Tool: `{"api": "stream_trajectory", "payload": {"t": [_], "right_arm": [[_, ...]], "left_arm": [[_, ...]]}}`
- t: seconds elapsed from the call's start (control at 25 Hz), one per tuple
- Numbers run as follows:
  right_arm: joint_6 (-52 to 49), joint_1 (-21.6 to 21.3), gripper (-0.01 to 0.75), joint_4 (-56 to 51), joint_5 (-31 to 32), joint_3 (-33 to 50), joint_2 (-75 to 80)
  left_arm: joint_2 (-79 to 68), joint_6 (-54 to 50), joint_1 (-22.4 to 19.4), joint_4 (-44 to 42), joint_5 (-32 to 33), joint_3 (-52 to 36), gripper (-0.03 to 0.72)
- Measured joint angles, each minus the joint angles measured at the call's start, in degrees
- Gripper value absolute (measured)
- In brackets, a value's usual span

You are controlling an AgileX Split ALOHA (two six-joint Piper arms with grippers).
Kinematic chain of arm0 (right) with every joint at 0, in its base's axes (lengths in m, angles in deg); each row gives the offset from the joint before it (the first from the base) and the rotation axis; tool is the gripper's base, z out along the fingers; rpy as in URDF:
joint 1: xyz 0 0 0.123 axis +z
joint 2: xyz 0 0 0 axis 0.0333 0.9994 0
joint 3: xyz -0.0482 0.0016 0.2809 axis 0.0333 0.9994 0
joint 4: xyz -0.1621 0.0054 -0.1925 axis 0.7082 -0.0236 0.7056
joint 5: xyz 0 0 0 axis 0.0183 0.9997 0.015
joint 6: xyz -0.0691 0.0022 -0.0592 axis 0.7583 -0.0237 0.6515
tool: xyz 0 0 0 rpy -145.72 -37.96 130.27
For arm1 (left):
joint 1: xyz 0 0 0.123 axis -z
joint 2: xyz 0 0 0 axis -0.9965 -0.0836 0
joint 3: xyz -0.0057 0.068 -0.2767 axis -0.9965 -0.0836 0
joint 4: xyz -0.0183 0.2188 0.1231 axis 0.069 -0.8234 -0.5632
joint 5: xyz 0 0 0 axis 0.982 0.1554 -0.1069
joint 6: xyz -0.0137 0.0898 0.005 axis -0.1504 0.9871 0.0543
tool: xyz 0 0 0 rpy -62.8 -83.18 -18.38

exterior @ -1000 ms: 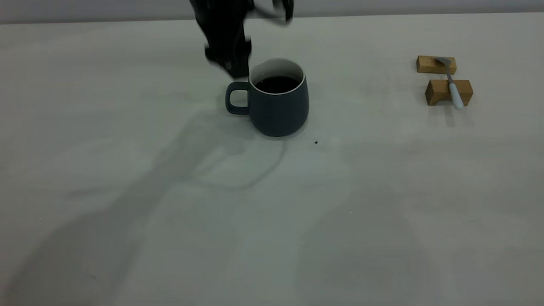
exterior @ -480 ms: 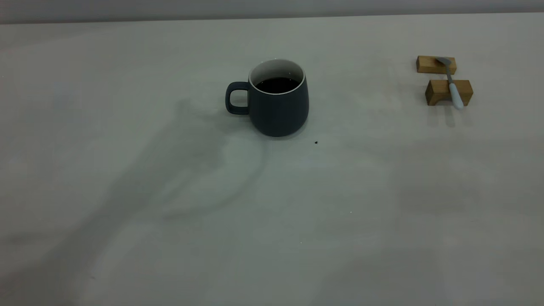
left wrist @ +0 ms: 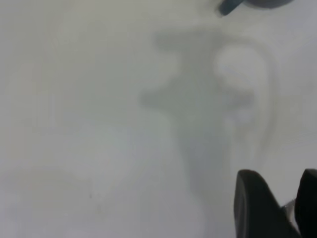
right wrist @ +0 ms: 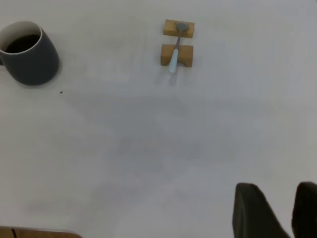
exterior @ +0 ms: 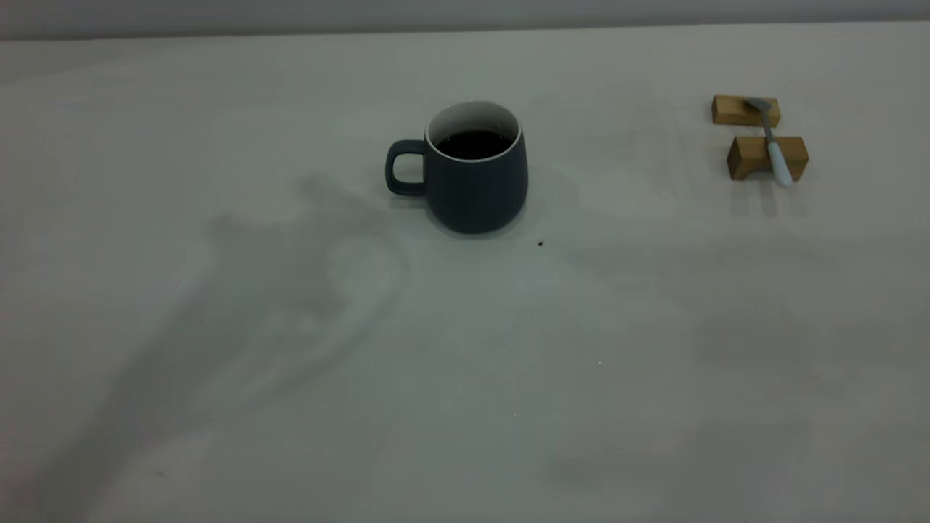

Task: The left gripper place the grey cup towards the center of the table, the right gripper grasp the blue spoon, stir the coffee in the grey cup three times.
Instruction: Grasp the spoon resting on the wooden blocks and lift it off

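The grey cup point(exterior: 476, 168) is sitting mid-frame; both grippers are showing only cropped fingertips point(left wrist: 255, 206) point(right wrist: 252, 210), narrowly parted, holding nothing.

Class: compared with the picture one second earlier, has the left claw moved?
Yes. It stood behind the grey cup then; now it is gone from the exterior view.

Grey cup point(exterior: 476, 185): dark slate outside, white inside and rim; coffee point(exterior: 474, 144) near-black. Blue spoon point(exterior: 774, 149): pale blue handle, grey metal bowl. Wooden blocks point(exterior: 755, 138) tan; table point(exterior: 465, 378) plain off-white.
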Motion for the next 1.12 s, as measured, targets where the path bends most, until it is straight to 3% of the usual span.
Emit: {"api": "stream_trajectory", "payload": {"t": [0.48,0.8,1.12], "right_arm": [[0.00,0.00,0.240,0.00,0.00,0.00,0.00],[0.00,0.00,0.240,0.00,0.00,0.00,0.00],[0.00,0.00,0.240,0.00,0.00,0.00,0.00]], "left_arm": [[32.57,-14.87,-1.25,0.98,0.00,-36.28,0.262],[57.33,-15.71,-17.50,3.44,-0.64,-53.77,0.262],[77.88,-15.75,-26.18,3.44,-3.45,-61.67,0.262]]}}
